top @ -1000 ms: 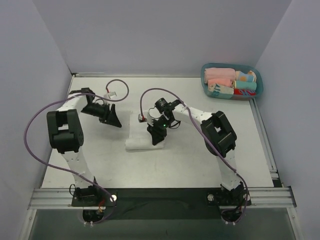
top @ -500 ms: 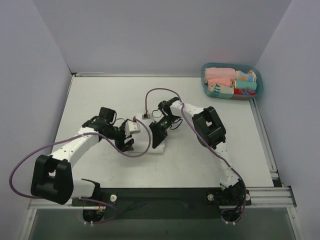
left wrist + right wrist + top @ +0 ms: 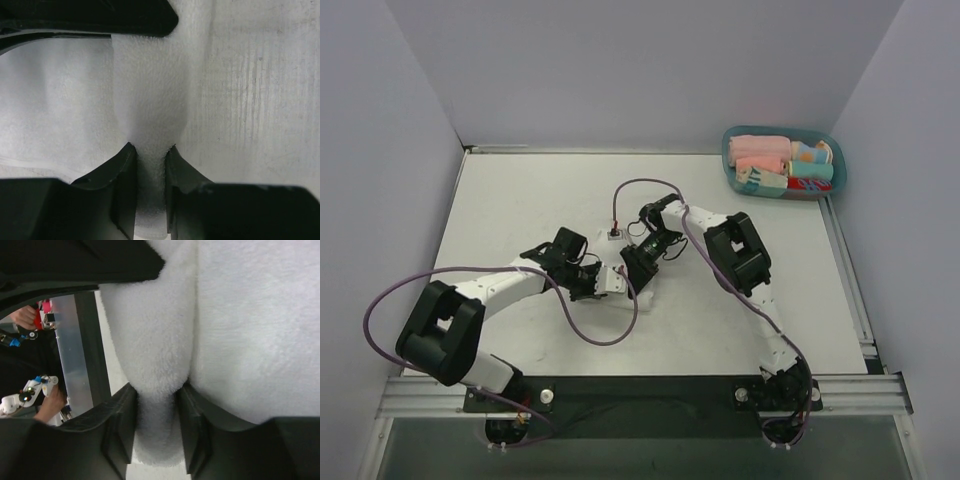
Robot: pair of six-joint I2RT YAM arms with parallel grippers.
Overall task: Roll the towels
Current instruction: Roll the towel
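A white towel [image 3: 622, 298] lies bunched at the middle of the table, mostly hidden under both grippers. My left gripper [image 3: 606, 282] reaches in from the left and is shut on a raised fold of the towel [image 3: 150, 100], with cloth filling the gap between its fingers [image 3: 122, 175]. My right gripper [image 3: 638, 273] comes down from the right and is shut on a thick fold of the same towel [image 3: 150, 330], pinched between its fingers [image 3: 122, 420]. The two grippers sit close together over the cloth.
A teal basket [image 3: 729, 160] at the back right corner holds several rolled coloured towels [image 3: 762, 152]. Purple cables loop from both arms over the table. Grey walls close in the left, back and right sides.
My left arm swung in from the back left to the towel and closed on a fold. The right gripper stayed on the towel, shifting slightly forward.
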